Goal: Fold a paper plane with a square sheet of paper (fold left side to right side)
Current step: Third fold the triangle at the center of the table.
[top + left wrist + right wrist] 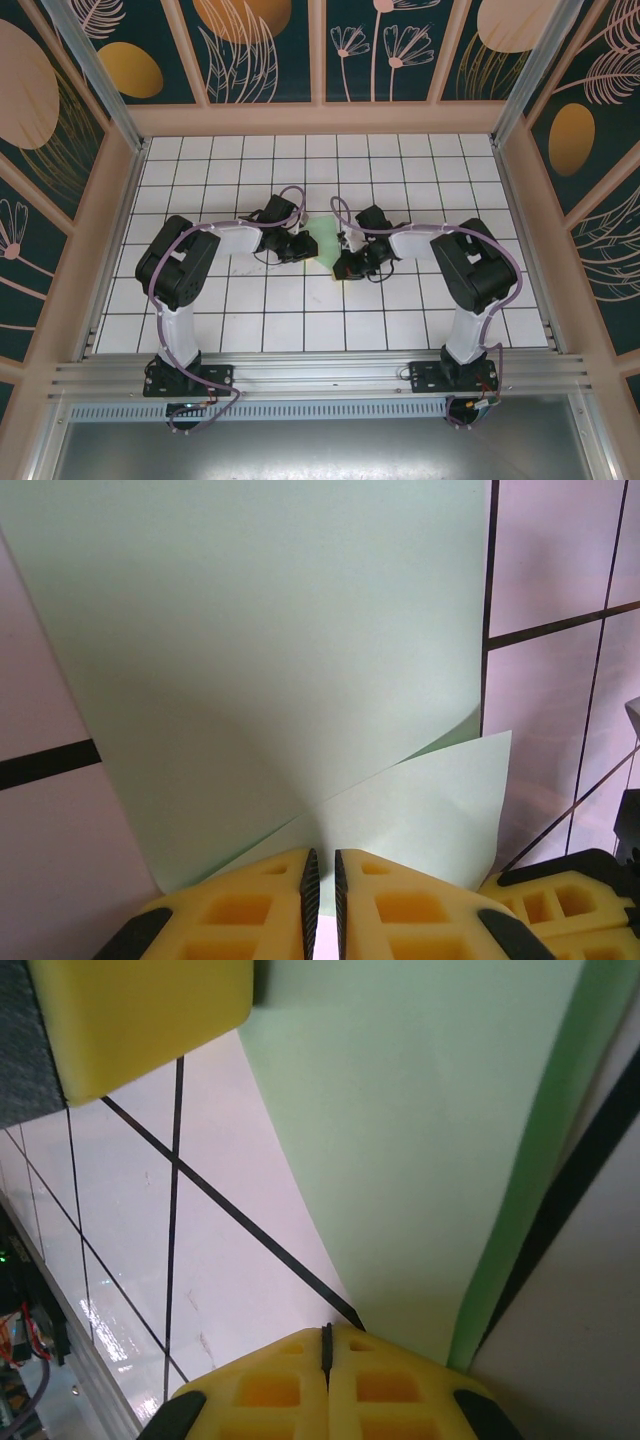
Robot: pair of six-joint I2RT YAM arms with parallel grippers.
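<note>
The square sheet of paper (328,243), pale mint green, lies between both arms at mid-table and shows as a narrow strip from above. In the left wrist view the sheet (280,660) rises as a broad curved layer over a lower flap, and both meet at my left gripper (322,880). Its jaws stand a hair apart with the paper's edge running into the gap. From above, the left gripper (303,250) sits at the sheet's left side. My right gripper (350,265) is at the near right corner. Its jaws (326,1345) are shut, tips at the edge of the sheet (420,1140).
White grid tiles (250,300) cover the table inside a peach-framed enclosure. A yellow finger of the left gripper (140,1020) shows near the right wrist camera, and a finger of the right gripper (570,900) sits beside the left jaws. The two wrists are close together.
</note>
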